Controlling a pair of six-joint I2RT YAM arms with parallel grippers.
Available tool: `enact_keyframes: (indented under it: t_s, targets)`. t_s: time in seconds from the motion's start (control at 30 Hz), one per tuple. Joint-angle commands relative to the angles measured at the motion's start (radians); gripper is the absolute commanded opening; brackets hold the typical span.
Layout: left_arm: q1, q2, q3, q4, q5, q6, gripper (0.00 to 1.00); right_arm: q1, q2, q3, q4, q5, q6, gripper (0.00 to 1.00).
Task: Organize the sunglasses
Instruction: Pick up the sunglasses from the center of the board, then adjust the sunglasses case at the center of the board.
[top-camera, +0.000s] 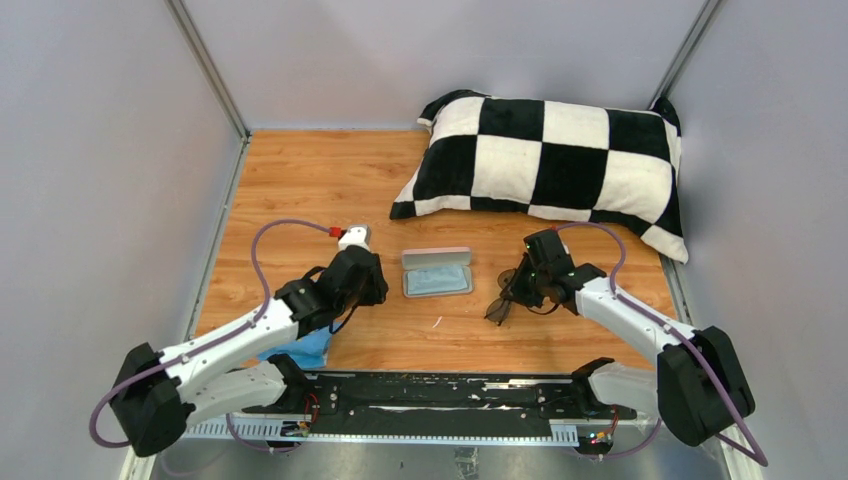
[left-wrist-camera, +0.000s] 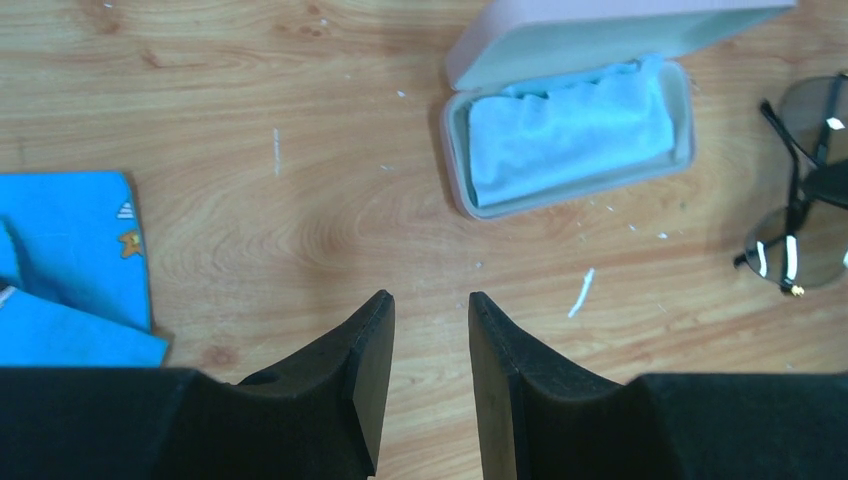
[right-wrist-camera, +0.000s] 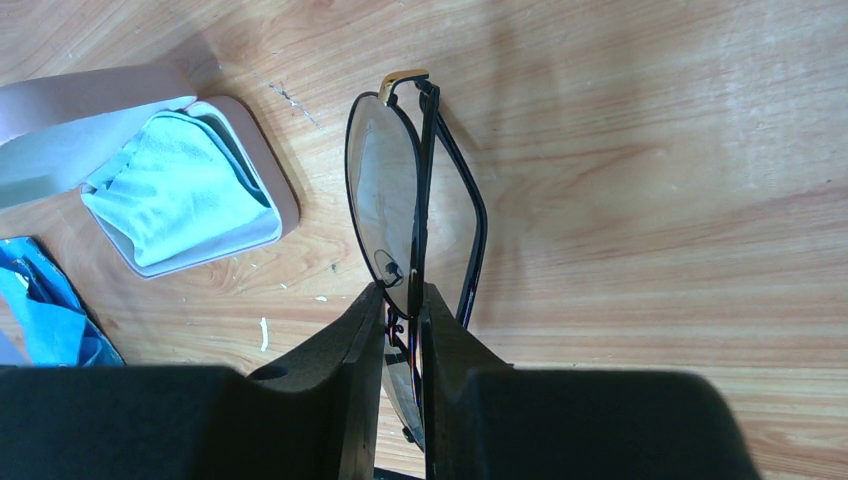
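Closest to the right wrist camera, the right gripper (right-wrist-camera: 402, 300) had its 2 black fingers pressed together on the sunglasses (right-wrist-camera: 385, 200), pinching the thin dark frame near the bridge. One brownish lens stood edge-on, running toward 12 o'clock from the fingertips, with a gold-coloured tip at the far end. Whether the frame touched the wood could not be told.

From above, the sunglasses (top-camera: 497, 305) sat at 3 o'clock of a pink case (top-camera: 436, 255), near it but not touching, on the wooden table (top-camera: 320, 190). The case lay open with its lid raised, and a light-blue cloth (top-camera: 437, 280) was crumpled inside the tray.

The left gripper (left-wrist-camera: 430, 305) was at 9 o'clock of the case, its 2 fingers spread apart over bare wood and holding nothing. In its view the case (left-wrist-camera: 455, 160) was at 1 o'clock and the sunglasses (left-wrist-camera: 805, 250) at 3 o'clock.

A bright blue item (top-camera: 300, 350) lay at 8 o'clock of the case, under the left arm. A black-and-white checkered pillow (top-camera: 550, 160) rested at 1 o'clock, at the table's far edge.
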Motion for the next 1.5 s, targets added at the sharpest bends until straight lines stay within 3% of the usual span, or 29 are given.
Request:
enact_keyframes:
  t_s: [0.0,0.37,0.67,1.07,1.47]
  targets:
    - [0.084,0.151,0.128,0.001,0.002,0.034,0.40,0.019,-0.013,-0.030,-0.031,0.020,0.019,0.18]
    - [0.314,0.421,0.314,0.129,0.181,0.091,0.39,0.021,-0.073,-0.120,-0.027,0.013,0.003,0.19]
    - [0.326,0.716,0.459,0.149,0.290,0.129,0.39,0.018,-0.104,-0.118,-0.046,0.009,0.001,0.19]
    - [0.264,0.678,0.348,0.241,0.430,0.081,0.39,0.018,-0.086,-0.082,-0.058,0.019,-0.009,0.19]
    - [0.189,0.584,0.215,0.231,0.376,0.020,0.39,0.019,-0.137,0.002,-0.092,0.002,-0.021,0.19]
